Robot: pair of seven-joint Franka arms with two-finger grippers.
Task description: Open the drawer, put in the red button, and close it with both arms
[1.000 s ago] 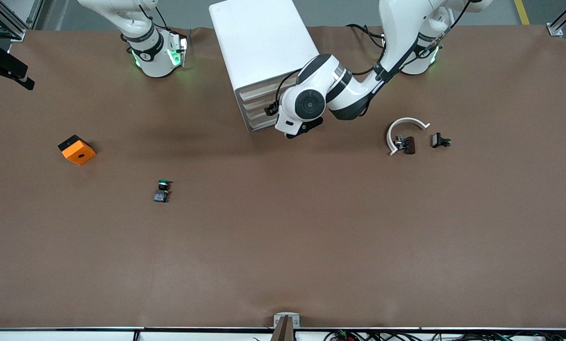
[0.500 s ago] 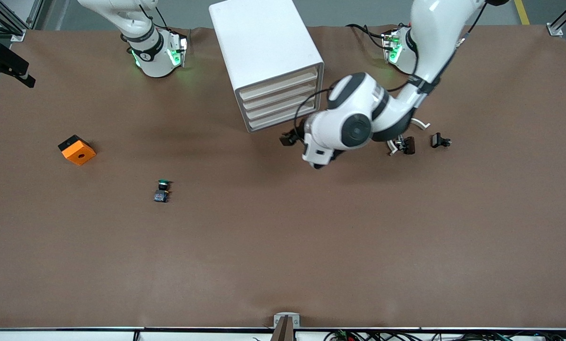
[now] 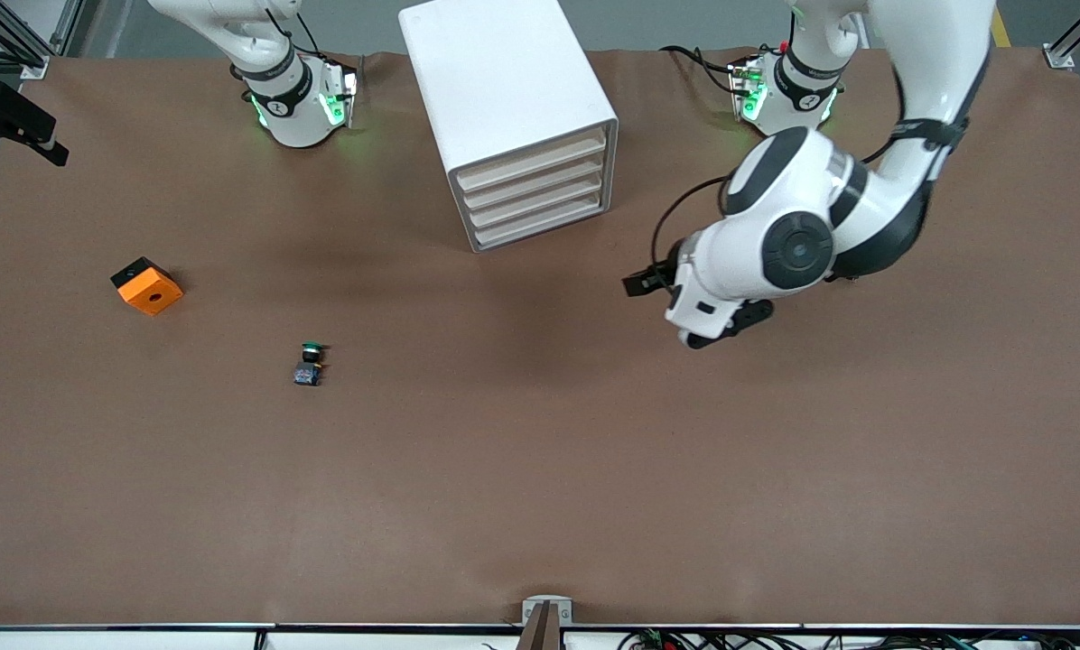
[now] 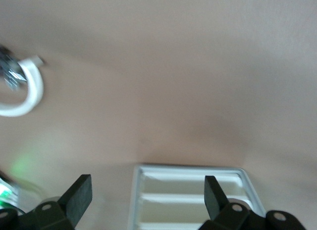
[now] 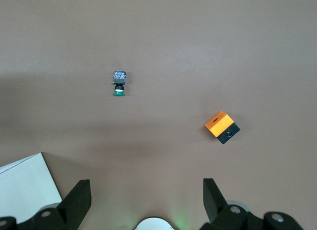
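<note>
You have a wide brown surface (image 3: 540, 469) with the two white arms based along its edge farthest from the front camera. The left arm (image 3: 793, 253) bends low toward the cabinet. The left gripper (image 4: 146, 185) hangs over bare surface just off the drawer fronts, its fingers (image 4: 79, 195) spread fully and holding nothing. The right arm (image 3: 269, 72) waits, and the right gripper (image 5: 146, 188) sits high above the surface, fingers (image 5: 79, 198) equally wide and empty.

The white cabinet (image 3: 504, 99) stands between the bases, all four drawers (image 3: 535, 194) flush.

You cannot pick out the red button. The left arm hides that stretch of surface in the front view. The left wrist view shows only a blurred small thing (image 4: 12, 76) inside a white curved band (image 4: 29, 91), so its look and heading cannot be told.

An orange cube (image 3: 147, 286) sits toward the right arm's end. A green-capped button (image 3: 310, 363) lies nearer the front camera than the cube, on its side, cap toward the bases.
</note>
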